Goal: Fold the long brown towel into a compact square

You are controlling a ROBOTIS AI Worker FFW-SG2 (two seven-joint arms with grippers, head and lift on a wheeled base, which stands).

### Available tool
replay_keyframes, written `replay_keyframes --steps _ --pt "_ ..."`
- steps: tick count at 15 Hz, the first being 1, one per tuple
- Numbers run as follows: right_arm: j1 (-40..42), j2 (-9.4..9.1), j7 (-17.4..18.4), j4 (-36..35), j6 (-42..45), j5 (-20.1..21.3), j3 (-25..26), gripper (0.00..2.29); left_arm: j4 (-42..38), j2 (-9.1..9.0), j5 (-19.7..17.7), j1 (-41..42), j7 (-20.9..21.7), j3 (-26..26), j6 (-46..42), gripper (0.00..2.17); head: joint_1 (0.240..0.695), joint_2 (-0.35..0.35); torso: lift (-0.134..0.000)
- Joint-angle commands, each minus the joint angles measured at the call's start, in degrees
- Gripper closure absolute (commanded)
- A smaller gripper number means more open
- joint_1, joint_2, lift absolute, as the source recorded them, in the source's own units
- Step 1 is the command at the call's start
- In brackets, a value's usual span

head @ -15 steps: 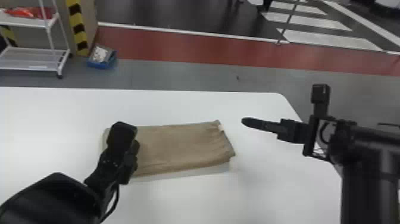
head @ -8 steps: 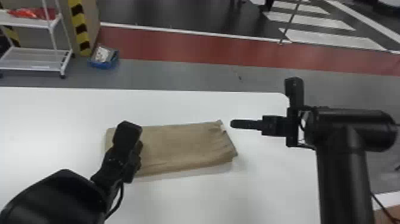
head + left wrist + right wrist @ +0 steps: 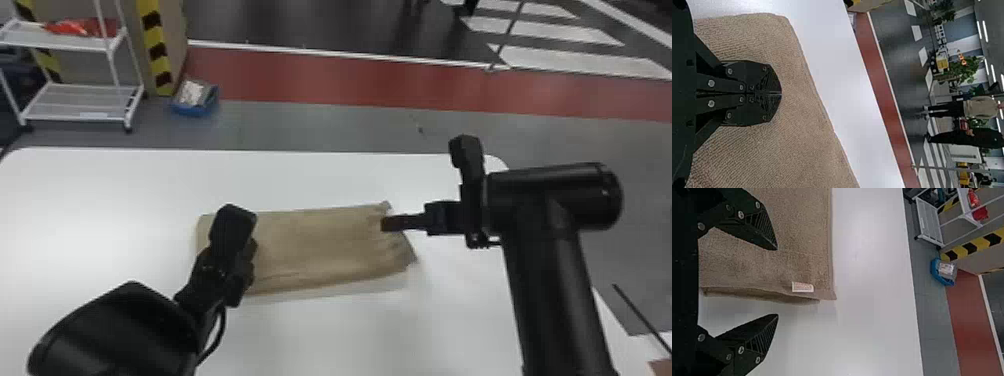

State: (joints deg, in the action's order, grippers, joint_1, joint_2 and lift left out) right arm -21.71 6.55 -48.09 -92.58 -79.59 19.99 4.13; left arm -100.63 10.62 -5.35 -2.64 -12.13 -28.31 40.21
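Right claw [image 3: 777, 282] had moved left to centre-right of the head view, spread at the towel's [image 3: 320, 245] end; left claw [image 3: 781, 93] was pressed together; towel looked part-folded, square unfinished

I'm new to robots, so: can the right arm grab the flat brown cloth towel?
Probably yes: the black right gripper hangs open at the towel, fingers either side of its end edge, nothing visibly blocking.
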Motion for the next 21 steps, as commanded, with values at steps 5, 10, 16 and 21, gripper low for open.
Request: replay_keyframes --steps 5,10,16,21 --pt "-3.17 -1.90 0.98 6.27 -0.71 4.79 -5.01 0.32 0.00 0.02 -0.19 -0.09 0.09 0.36 0.00 2.13 0.695 -0.166 -0.125" --pt "-4.31 -2.69 1.07 7.94 -3.17 6.99 -6.68 0.61 0.00 0.28 -0.19 0.00 0.17 0.71 0.00 2.13 0.695 -0.151 -0.125" --pt "-3.69 -2.69 -0.60 3.99 -4.22 3.03 -4.48 1.51 1.41 -0.07 -0.28 -0.79 0.88 0.71 0.00 2.13 0.695 -0.140 -0.125" --pt "-3.25 -2.69 -1.21 -4.01 -10.49 -3.38 -1.75 1.51 1.49 -0.33 -0.19 -1.32 0.70 -0.16 0.18 2.13 0.695 -0.129 -0.125"
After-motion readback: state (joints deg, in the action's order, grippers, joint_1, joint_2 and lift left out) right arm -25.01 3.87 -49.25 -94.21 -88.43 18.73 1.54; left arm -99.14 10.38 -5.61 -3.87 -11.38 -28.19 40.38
